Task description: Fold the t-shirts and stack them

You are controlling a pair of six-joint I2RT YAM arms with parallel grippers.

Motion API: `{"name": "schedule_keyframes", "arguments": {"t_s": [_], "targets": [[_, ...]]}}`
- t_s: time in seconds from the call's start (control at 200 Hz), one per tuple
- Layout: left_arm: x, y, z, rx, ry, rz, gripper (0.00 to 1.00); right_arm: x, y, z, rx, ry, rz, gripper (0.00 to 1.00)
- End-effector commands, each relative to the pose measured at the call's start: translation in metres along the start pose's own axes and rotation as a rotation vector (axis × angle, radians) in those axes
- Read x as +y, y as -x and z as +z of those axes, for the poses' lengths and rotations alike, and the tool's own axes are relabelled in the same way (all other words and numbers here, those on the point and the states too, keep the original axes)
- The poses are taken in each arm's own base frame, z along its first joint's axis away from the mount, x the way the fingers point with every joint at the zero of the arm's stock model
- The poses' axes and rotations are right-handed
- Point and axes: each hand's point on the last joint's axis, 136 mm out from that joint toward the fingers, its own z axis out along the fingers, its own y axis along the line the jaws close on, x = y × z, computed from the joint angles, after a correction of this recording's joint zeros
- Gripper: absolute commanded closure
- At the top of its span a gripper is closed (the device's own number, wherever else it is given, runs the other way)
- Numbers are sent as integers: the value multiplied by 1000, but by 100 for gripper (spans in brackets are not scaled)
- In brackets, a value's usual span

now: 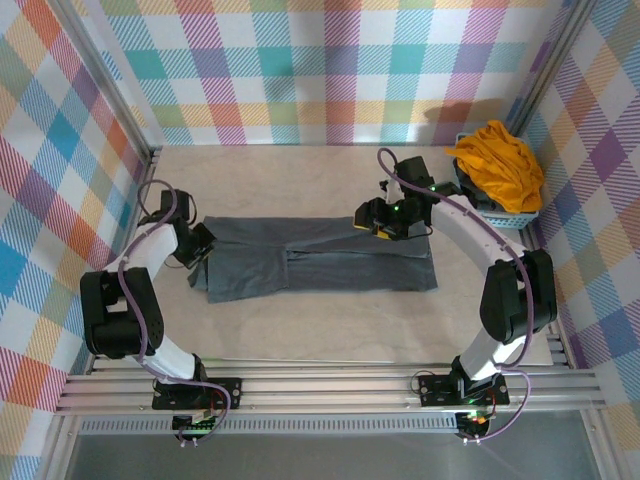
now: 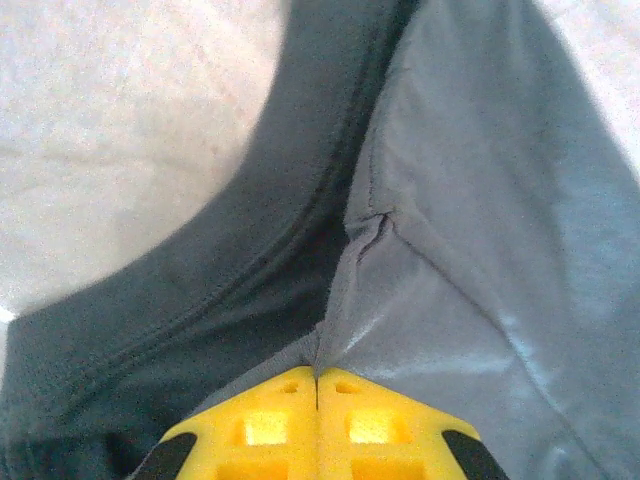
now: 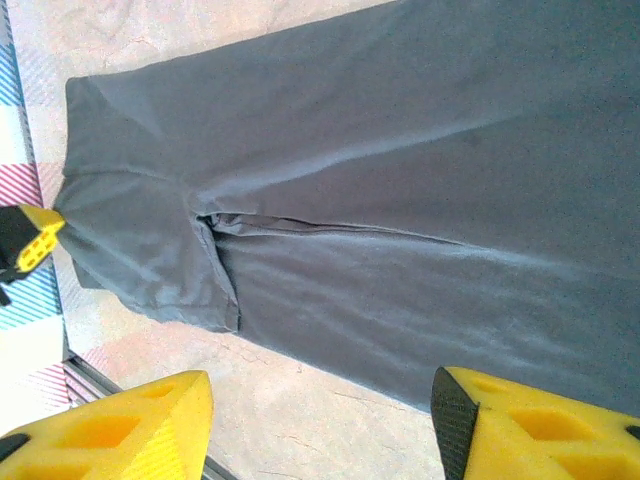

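Currently, grey t-shirt (image 1: 320,262): lies flat across the middle of the bench (image 1: 300,330), folded into a long band running left to right.
Left hand (image 1: 200,243): at the band's left end, fingers pressed together, pinching a fold of the grey cloth.
Right hand (image 1: 385,222): over the band's far right part, fingers spread, gripping nothing.
Mustard t-shirt (image 1: 497,172): bunched in a light-blue basket (image 1: 500,213), far right corner, well apart from both hands.
Surface: pale beige, mottled.
Room: walls (image 1: 300,70) of pastel plaid cloth on three sides.
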Motion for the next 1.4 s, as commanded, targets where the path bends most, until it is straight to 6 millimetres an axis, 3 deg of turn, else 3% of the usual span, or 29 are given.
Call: {"name": "schedule_keyframes", "arguments": {"t_s": [0.0,0.21,0.51,0.755,0.985,1.135,1.394], "targets": [[-9,4,-9,38,10,21,100,-3,-4,8,17,-3,7,40],[-16,4,-9,134,41,24,100,-5,-3,9,20,-10,11,40],[16,-1,27,146,158,57,100,-2,-2,8,20,-1,7,40],[7,2,39,158,122,83,94,-2,-2,7,19,-4,5,40],[2,1,29,140,87,88,92,-4,-3,10,25,-4,9,40],[-1,-1,15,118,61,87,83,-4,-2,10,24,-4,9,40],[5,-14,23,156,63,103,86,-3,-2,8,22,-5,5,40]]}}
